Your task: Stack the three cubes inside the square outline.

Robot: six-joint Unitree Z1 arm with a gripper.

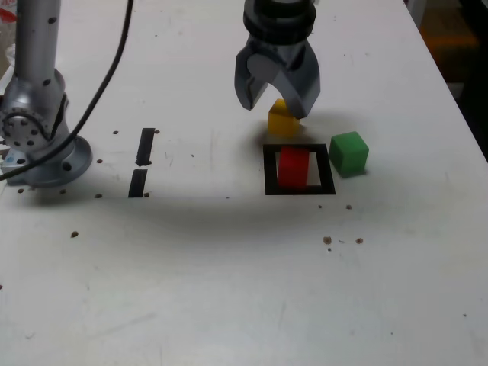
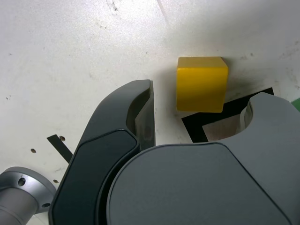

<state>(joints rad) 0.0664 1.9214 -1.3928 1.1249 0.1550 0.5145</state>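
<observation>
Bare white worktop, flecked with small dark specks, is filling the foreground of the exterior view. Farther back, the square outline is lying on it with the red cube sitting inside, on the white centre. The green cube is resting on the worktop just beside the outline's edge on the exterior view's right, outside it. The yellow cube is sitting on the worktop just behind the outline's far edge, close to its corner as the wrist view shows.

The pincer is hanging over the yellow cube with its jaws spread and pinching nothing; the cube is showing in the gap between the two fingers, and whether either is touching it is hard to tell.

Toward the exterior view's left, two short black bar marks are lying end to end, and the arm's silver base is standing at the far left with a black cable running down to it.
</observation>
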